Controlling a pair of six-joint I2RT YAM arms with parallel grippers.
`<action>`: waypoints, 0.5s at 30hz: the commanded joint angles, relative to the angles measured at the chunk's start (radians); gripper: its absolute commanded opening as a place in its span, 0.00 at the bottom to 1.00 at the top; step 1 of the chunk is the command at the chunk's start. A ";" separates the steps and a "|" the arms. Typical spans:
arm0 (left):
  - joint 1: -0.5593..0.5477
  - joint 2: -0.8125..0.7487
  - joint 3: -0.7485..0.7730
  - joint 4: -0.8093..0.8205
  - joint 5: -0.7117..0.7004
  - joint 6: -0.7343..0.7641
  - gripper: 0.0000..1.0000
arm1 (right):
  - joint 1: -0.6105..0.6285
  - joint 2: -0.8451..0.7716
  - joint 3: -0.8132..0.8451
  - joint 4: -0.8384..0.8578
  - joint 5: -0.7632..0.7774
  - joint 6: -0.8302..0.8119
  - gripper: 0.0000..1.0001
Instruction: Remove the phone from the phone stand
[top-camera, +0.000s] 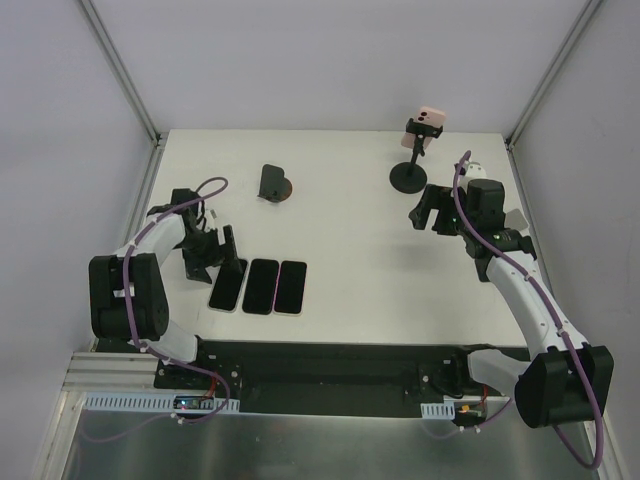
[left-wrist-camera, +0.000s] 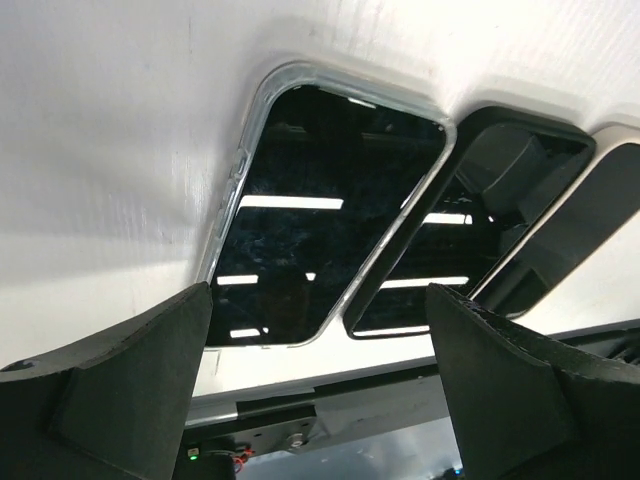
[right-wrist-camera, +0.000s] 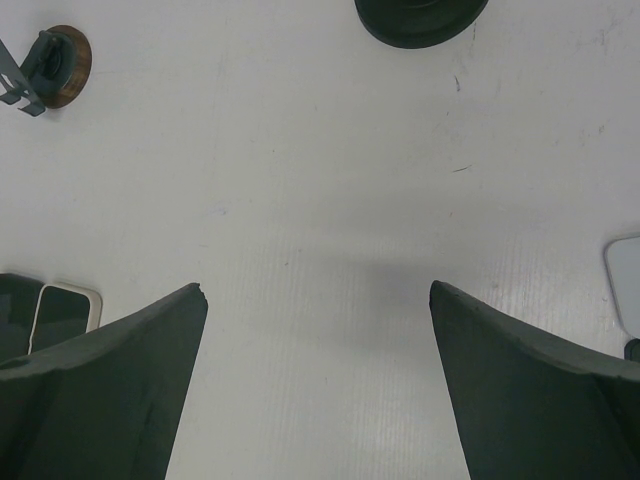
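A pink phone (top-camera: 430, 118) sits clamped on top of a black phone stand (top-camera: 411, 172) with a round base at the back right of the table. My right gripper (top-camera: 425, 212) is open and empty, in front of the stand's base (right-wrist-camera: 420, 14), above bare table. My left gripper (top-camera: 212, 252) is open and empty at the left, just beside a row of three phones lying flat: a clear-cased one (left-wrist-camera: 315, 205), a black one (left-wrist-camera: 465, 220) and a light-edged one (left-wrist-camera: 590, 225).
A small empty dark stand (top-camera: 272, 184) on a round base stands at the back centre, also in the right wrist view (right-wrist-camera: 50, 66). A pale flat object (top-camera: 516, 218) lies near the right edge. The black base rail (top-camera: 330, 365) runs along the front.
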 joint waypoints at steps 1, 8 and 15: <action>0.038 0.005 -0.057 0.041 0.109 -0.053 0.86 | 0.005 -0.022 0.036 0.011 0.009 -0.014 0.96; 0.042 -0.004 -0.091 0.064 0.111 -0.068 0.86 | 0.005 -0.019 0.037 0.011 0.006 -0.009 0.96; 0.040 -0.038 -0.092 0.064 0.013 -0.079 0.87 | 0.005 -0.014 0.043 0.011 0.000 -0.003 0.96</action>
